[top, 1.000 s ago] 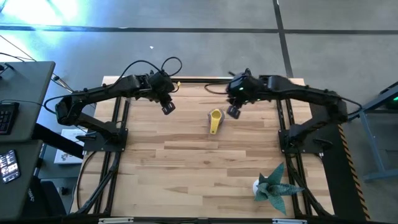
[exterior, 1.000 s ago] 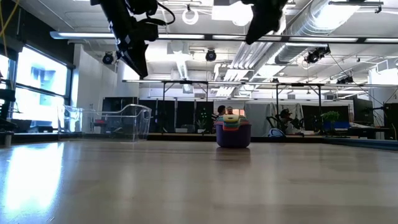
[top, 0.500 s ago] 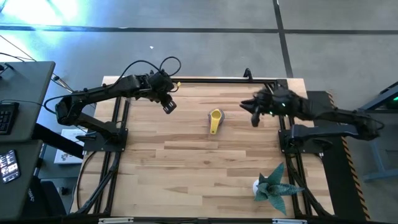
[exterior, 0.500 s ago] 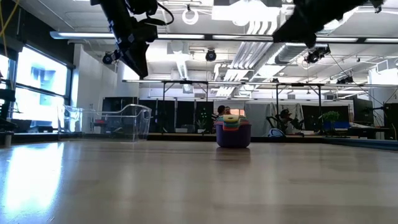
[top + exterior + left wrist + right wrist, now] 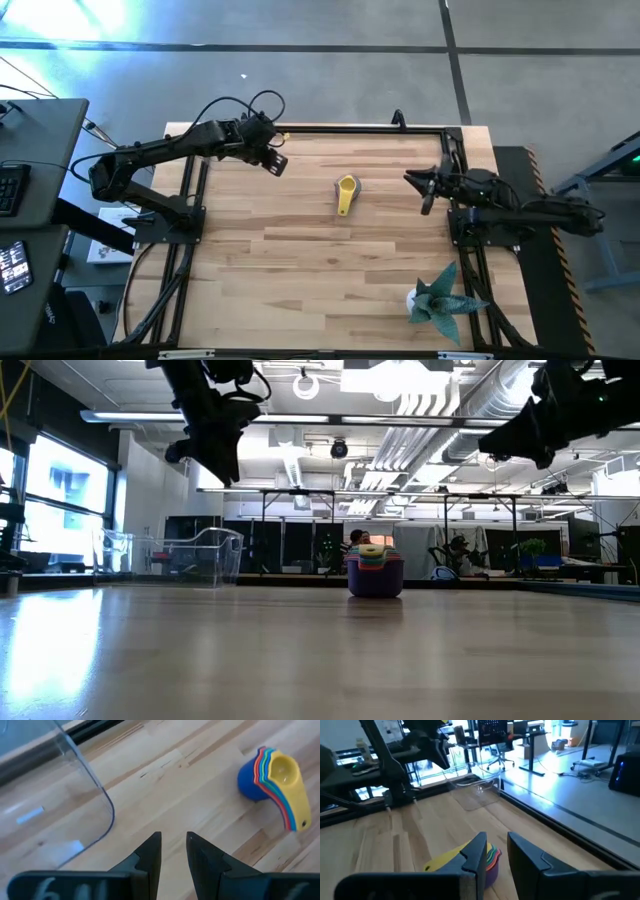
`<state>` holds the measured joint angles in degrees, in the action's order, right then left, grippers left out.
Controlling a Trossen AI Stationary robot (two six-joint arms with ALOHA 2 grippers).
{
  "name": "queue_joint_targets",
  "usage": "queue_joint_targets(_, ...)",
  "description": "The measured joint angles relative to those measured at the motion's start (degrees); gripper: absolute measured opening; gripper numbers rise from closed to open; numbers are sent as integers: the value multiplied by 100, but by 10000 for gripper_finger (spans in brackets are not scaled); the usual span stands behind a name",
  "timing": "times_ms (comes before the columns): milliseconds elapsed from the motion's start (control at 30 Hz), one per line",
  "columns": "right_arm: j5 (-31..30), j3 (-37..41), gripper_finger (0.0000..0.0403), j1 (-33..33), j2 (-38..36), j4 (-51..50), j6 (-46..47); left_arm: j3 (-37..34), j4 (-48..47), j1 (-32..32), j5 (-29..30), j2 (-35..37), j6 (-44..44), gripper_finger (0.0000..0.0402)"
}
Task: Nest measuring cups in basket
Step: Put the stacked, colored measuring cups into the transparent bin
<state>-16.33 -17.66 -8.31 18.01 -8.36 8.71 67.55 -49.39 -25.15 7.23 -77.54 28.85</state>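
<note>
So far nested measuring cups (image 5: 345, 193) mid-tabletop, outside basket (image 5: 55, 795) at far-left corner; left gripper (image 5: 173, 851) and right gripper (image 5: 495, 851) narrowly parted, empty; next: grasp stack, move to basket.

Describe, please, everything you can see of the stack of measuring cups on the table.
The measuring cups sit nested in one stack on the bare wooden table, near its middle and outside the clear basket. They look like glossy plastic: yellow innermost on top, a dark blue or purple cup outermost. Their short handles fan out together. Nothing touches them but the table.
</note>
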Motion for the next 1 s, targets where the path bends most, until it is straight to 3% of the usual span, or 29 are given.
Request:
queue_joint_targets(233,17,673,69,12,-754,-18,113,0,2,5,-6,0,799,80)
queue_joint_targets(433,133,1094,69,12,-1225,-19,179,0,12,40,-394,-1,1367,80)
queue_joint_targets(1000,211,1356,69,12,-1463,2,179,0,813,405,-426,-2,1455,80)
